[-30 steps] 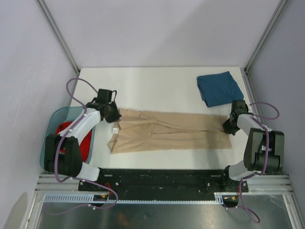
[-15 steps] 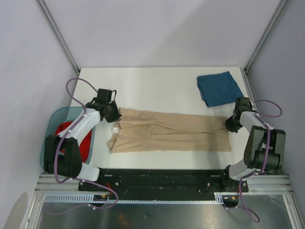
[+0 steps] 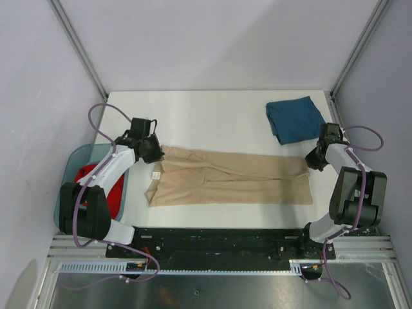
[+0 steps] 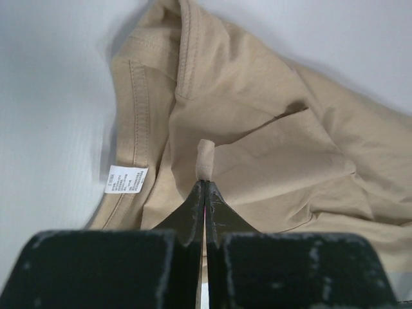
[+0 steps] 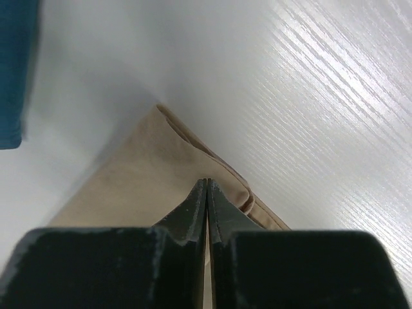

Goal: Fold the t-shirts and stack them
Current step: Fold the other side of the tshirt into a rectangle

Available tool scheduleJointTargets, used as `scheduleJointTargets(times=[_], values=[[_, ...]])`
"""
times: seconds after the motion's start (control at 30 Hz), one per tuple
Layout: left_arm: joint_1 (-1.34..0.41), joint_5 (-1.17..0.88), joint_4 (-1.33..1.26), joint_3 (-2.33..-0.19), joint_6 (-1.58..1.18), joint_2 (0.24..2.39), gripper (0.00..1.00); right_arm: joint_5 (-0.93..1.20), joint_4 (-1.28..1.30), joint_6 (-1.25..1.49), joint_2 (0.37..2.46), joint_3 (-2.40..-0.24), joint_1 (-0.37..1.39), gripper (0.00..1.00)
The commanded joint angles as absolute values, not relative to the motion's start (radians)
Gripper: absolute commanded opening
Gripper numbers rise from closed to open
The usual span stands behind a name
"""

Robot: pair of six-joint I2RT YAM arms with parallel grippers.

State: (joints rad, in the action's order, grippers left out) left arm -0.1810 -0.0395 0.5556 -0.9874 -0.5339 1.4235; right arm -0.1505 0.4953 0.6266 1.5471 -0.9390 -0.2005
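Note:
The tan t-shirt (image 3: 225,177) lies stretched left to right across the near part of the table, its white neck label (image 4: 126,179) at the left end. My left gripper (image 4: 205,181) is shut on a small pinch of its cloth near the collar. My right gripper (image 5: 206,181) is shut at the hem corner of the same shirt, and the cloth there looks slightly raised off the table. From above, the left gripper (image 3: 154,152) and the right gripper (image 3: 315,161) sit at opposite ends. A folded teal-blue t-shirt (image 3: 295,119) rests at the far right. A red t-shirt (image 3: 90,177) lies in the bin.
A translucent blue bin (image 3: 71,170) sits off the table's left edge beside the left arm. Metal frame posts and grey walls close in the table on the left, back and right. The teal-blue t-shirt's edge (image 5: 13,71) lies close to the right gripper.
My right gripper has shifted away from me and to the right, along the tan shirt's right end, staying shut. The left gripper keeps its grip in place.

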Motion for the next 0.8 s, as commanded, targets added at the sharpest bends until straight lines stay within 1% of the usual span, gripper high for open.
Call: scheduleJointTargets(times=[0.0,0.03,0.2,0.27,0.47,0.77], values=[[-0.186,-0.062,0.532,-1.053,-0.533,1.396,0.0,-0.183,0.535,0.606,1.564,-1.021,-0.197,0.05],[-0.186,-0.065,0.533,-1.055,-0.534,1.397,0.0,-0.185,0.546,0.607,1.568,-1.028,-0.196,0.07],[-0.186,-0.067,0.532,-1.043,-0.534,1.394,0.0,-0.223,0.611,0.613,1.573,-1.028,-0.199,0.25],[-0.186,-0.066,0.532,-1.038,-0.535,1.393,0.0,-0.219,0.63,0.614,1.573,-1.027,-0.2,0.28],[-0.186,-0.068,0.531,-1.032,-0.538,1.388,0.0,-0.219,0.658,0.634,1.595,-1.019,-0.175,0.3],[-0.186,-0.068,0.531,-1.029,-0.535,1.377,0.0,-0.211,0.658,0.649,1.621,-1.014,-0.158,0.29]])
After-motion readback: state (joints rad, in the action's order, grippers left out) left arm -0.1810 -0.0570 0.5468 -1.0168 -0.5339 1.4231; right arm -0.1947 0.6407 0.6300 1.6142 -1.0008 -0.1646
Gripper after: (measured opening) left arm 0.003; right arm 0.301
